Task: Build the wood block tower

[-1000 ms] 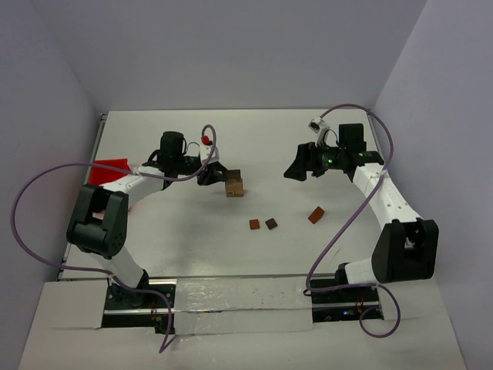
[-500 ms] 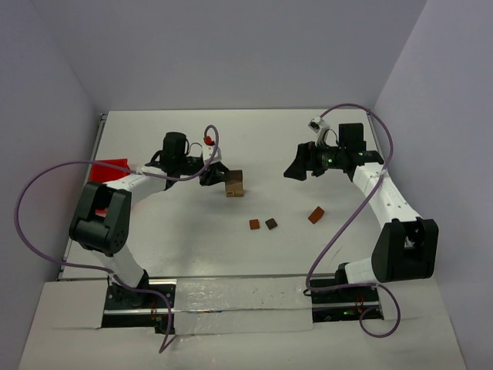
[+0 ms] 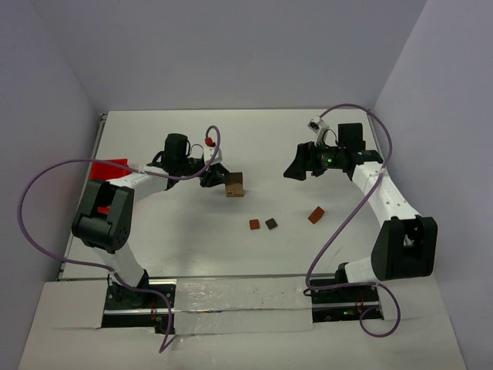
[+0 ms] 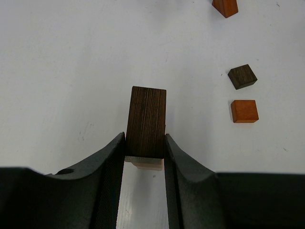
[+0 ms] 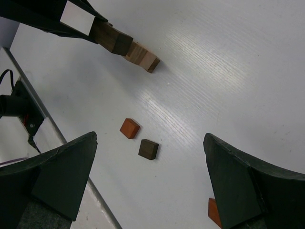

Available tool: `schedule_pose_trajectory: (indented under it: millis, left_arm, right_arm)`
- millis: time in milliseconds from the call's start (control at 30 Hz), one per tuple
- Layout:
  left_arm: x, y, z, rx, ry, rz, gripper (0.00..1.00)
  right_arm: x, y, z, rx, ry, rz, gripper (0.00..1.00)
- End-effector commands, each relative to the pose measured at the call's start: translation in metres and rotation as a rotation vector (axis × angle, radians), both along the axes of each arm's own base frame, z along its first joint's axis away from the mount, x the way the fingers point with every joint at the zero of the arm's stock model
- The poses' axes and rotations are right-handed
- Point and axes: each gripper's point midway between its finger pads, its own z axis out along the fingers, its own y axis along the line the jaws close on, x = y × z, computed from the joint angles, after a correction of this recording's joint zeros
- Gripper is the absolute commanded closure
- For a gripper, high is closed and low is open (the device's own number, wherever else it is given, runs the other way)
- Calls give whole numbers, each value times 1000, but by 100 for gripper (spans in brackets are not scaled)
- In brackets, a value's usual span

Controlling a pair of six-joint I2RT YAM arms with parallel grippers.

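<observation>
A short stack of light tan and reddish blocks, the wood block tower (image 3: 235, 190), stands left of the table's middle. My left gripper (image 3: 221, 179) is shut on a dark brown block (image 4: 147, 121) right at the top of that stack. A tan block (image 4: 146, 163) peeks out beneath it, and I cannot tell if the two touch. My right gripper (image 3: 295, 169) hangs open and empty to the right of the tower. In the right wrist view its fingers frame two loose blocks below, and the tower (image 5: 143, 57) lies at the top.
Three loose blocks lie in front of the tower: a reddish-brown one (image 3: 254, 224), a dark brown one (image 3: 271, 223) and another reddish one (image 3: 316, 215) further right. A red bin (image 3: 108, 169) sits at the table's left edge.
The left arm has shifted slightly right with the dark block still held over the stack. The right arm has not moved.
</observation>
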Motion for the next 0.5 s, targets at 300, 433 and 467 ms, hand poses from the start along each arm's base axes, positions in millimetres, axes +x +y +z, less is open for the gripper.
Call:
schedule_pose_trajectory:
  millis: [300,433,467]
  left_arm:
    - [1,-10,14,-52,-10,-55,87]
    - [1,-10,13,-48,-3,-58,86]
    - [1,-10,13,-47,-2,-58,85]
  right_arm:
    - [9,4,20,15,-67,24,0]
    - [9,4,20,15,-64,24,0]
    - [8,5,20,16,-64,27,0]
